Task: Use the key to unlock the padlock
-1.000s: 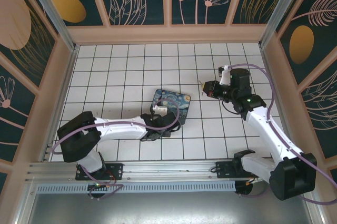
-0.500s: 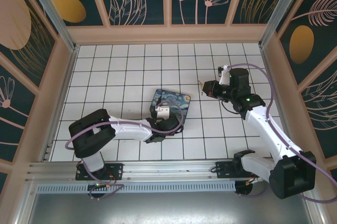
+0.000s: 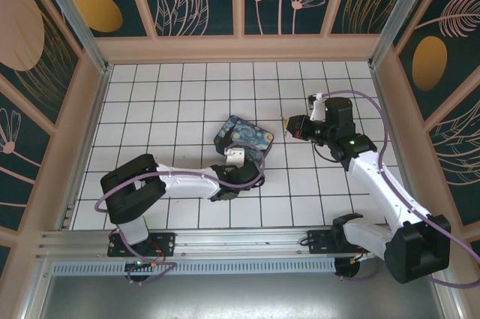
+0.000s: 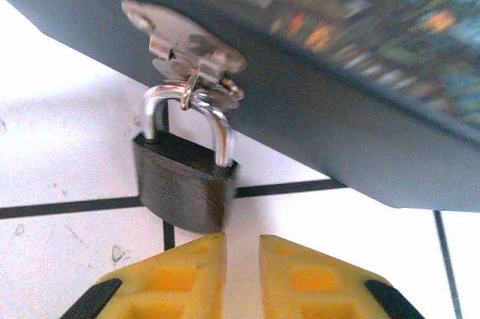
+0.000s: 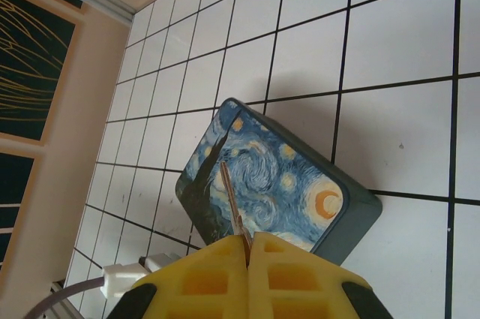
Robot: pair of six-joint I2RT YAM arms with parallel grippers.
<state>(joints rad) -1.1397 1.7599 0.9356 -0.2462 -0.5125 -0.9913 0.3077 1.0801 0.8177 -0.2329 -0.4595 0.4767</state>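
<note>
The padlock [image 4: 185, 184], small, rigid and probably slick, hangs by its shackle from the tin's [image 4: 322, 101] hasp [image 4: 187, 41] and rests on a tile just ahead of the left gripper [image 4: 241, 248], whose jaws stand narrowly parted and empty, so its flat body looks the best hold, while the right gripper [image 5: 247, 242] pinches the thin key [image 5: 231, 199].
</note>
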